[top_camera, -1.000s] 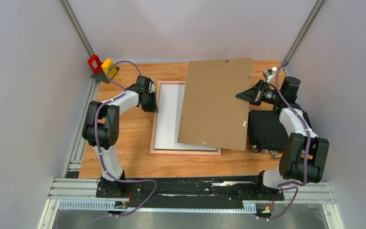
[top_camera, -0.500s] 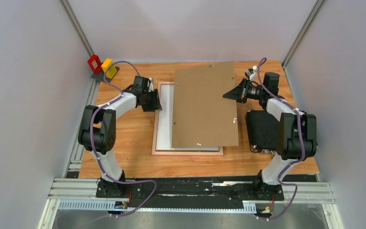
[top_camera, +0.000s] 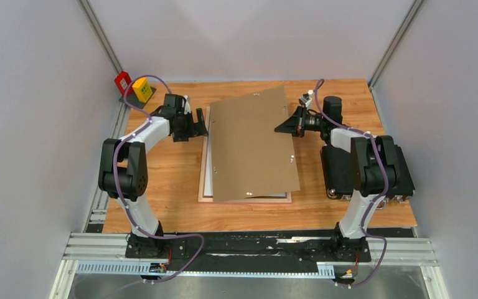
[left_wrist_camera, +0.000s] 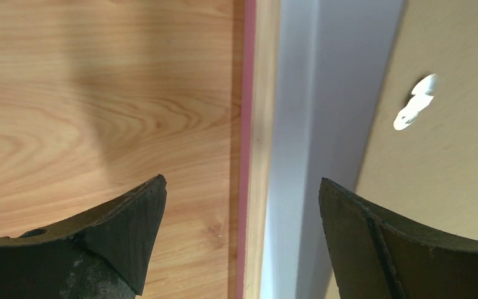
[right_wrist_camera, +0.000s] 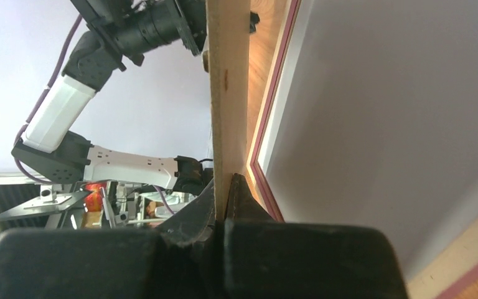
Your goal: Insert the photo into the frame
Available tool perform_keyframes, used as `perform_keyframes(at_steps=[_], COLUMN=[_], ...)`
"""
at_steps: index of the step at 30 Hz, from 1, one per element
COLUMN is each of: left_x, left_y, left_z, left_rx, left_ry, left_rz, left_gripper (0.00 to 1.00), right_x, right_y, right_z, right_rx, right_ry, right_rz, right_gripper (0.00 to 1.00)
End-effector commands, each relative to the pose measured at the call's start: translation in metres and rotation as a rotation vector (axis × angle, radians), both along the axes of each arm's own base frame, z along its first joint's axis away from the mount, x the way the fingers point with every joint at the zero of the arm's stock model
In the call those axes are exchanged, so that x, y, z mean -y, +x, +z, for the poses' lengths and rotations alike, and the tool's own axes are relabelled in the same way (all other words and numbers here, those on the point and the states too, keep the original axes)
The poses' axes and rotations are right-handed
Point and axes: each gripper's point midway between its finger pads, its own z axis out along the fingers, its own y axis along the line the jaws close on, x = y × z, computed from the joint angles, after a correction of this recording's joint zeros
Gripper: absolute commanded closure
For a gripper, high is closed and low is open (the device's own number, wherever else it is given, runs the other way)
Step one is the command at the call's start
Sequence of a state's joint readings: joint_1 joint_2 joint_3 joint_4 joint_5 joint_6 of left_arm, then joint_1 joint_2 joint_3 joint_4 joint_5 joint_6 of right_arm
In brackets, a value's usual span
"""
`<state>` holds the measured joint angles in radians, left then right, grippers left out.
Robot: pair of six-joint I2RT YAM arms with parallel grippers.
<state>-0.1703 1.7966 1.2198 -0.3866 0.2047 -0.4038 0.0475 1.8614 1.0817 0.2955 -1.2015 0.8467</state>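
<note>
Board (top_camera: 249, 149) clamped by its edge in right gripper (top_camera: 284, 126), tilted over frame (top_camera: 244, 200). Left gripper (top_camera: 200, 128) spread wide, empty, frame rim just under fingers. Photo (top_camera: 208, 169) seemingly in frame, white back up, under board. Remaining: seat board.

Desk (top_camera: 162, 180): orange-tan wood grain.
Frame (left_wrist_camera: 262, 156): pink outer edge, pale wood back.
Photo (left_wrist_camera: 292, 156): plain white showing.
Backing board (top_camera: 252, 149): flat mid-brown, small silver tabs.
Case (top_camera: 339, 171): black.
Far left corner of desk: red block (top_camera: 123, 81), yellow block (top_camera: 140, 88).
Left arm (top_camera: 155, 129) and right arm (top_camera: 342, 138): black and white, purple cables.
</note>
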Motion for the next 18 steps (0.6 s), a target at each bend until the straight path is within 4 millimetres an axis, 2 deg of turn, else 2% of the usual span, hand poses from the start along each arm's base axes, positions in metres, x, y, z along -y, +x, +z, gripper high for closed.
perform_keyframes(at_steps=[1, 7, 18], left_x=[-0.016, -0.039, -0.051], left_y=[0.019, 0.017, 0.014], left_z=[0.047, 0.054, 0.058], left_rx=[0.112, 0.129, 0.148], left_ry=[0.001, 0.048, 0.087], left_rz=[0.006, 0.030, 0.039], left_gripper=[0.00, 0.00, 0.00], right_x=[-0.014, -0.019, -0.031], right_y=[0.006, 0.014, 0.023], right_z=[0.020, 0.013, -0.002], right_rx=[0.068, 0.044, -0.002], right_ry=[0.046, 0.069, 0.077], right_rz=[0.049, 0.024, -0.027], right_gripper=[1.00, 1.00, 1.00])
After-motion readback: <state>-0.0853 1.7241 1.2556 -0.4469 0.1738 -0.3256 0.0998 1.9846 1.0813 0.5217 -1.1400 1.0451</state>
